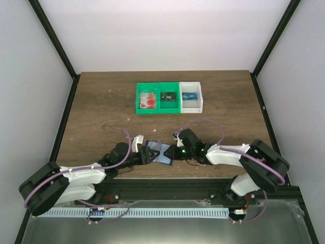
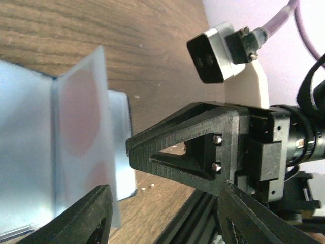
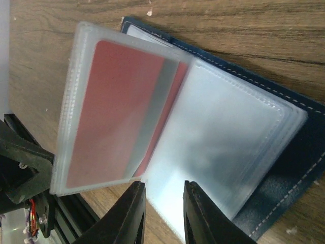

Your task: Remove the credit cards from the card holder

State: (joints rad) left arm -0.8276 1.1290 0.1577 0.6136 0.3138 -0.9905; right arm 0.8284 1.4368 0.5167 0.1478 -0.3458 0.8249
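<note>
**Item:** navy-blue folding card holder with clear plastic sleeves [image 3: 284,195], lying open at the near edge of the brown wooden bench [image 1: 101,112].

**Removed (judged):**
- red-and-white card [image 1: 148,99] and dark card [image 1: 168,96], in the green plastic bin [image 1: 158,110]
- blue card [image 1: 189,95], in the white plastic bin [image 1: 193,108]

**Outstanding:** red card [image 3: 117,112], inside a raised sleeve.

**Left pincer** [image 2: 165,221]: wide open, astride that sleeve, no grip.

**Right pincer** [image 3: 163,213]: narrowly parted over the flat sleeves, with no evident hold.
</note>
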